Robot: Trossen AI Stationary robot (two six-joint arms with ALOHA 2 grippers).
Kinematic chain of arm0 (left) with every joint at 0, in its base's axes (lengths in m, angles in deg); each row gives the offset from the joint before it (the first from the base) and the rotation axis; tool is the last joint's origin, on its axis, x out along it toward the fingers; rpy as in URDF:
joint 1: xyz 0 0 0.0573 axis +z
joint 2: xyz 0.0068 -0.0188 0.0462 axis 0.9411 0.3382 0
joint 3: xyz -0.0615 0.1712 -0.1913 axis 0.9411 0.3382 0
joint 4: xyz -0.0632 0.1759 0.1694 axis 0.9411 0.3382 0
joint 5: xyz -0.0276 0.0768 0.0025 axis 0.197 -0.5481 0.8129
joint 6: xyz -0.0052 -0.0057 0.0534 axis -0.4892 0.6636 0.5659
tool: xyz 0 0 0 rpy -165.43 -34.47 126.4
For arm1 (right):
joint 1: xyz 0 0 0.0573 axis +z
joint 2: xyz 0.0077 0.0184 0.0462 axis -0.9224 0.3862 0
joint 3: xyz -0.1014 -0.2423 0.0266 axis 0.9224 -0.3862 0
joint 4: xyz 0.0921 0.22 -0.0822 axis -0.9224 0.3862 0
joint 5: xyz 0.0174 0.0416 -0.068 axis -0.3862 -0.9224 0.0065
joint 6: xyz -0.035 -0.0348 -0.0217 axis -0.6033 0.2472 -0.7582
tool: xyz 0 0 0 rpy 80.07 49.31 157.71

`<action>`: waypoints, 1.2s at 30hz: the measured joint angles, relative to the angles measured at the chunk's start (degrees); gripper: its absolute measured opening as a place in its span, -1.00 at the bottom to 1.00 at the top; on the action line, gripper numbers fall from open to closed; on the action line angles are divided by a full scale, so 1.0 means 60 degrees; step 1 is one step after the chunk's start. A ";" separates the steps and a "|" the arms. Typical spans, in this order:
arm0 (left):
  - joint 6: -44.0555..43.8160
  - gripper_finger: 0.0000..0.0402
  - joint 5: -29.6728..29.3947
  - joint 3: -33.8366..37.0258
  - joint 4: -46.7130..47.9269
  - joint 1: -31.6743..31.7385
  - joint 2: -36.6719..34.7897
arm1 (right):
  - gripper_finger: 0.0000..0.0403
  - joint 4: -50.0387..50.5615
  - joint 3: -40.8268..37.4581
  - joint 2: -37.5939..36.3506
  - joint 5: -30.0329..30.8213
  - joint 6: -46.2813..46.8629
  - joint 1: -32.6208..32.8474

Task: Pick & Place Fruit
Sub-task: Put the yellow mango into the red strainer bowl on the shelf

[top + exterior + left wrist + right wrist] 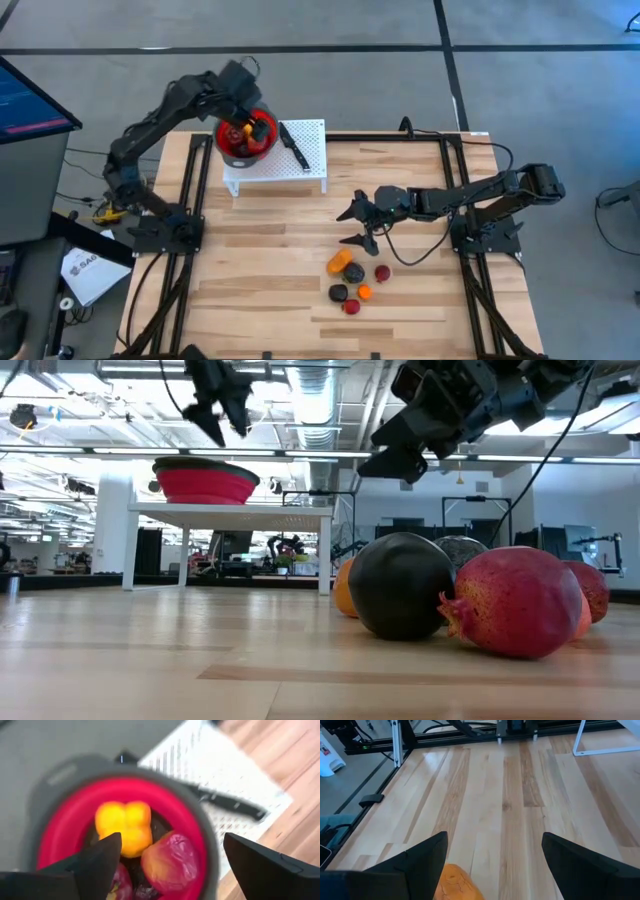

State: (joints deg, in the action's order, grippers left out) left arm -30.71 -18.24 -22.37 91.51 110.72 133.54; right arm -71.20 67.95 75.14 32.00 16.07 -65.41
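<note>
Several toy fruits lie in a cluster [355,280] on the wooden table: orange ones [341,261], a black one [339,292] and red ones [382,272]. In the low view the black fruit [400,585] and a red one [518,601] sit nearest. More fruit, a yellow one [125,826] and a red one [170,861], rest inside the red bowl [246,137] on the white stand. My left gripper [243,112] hovers open above the bowl [60,835]. My right gripper [357,225] is open above the table, just far of the cluster, with an orange fruit [456,881] below it.
A black-handled knife [294,146] lies on the white perforated stand [310,165] beside the bowl. The stand sits at the table's far edge on thin legs [326,555]. Black frame rails [455,180] run along the table's sides. Bare wood spreads left of the fruit.
</note>
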 joint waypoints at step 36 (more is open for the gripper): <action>-0.0260 0.49 -0.1417 0.8437 -1.6453 -0.8935 0.2850 | 0.58 -0.5856 -0.5667 -0.3031 0.7023 0.1246 0.1866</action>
State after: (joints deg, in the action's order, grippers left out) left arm -32.28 -26.74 28.25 -7.21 57.12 150.64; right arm -106.33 33.95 56.96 74.14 23.54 -54.21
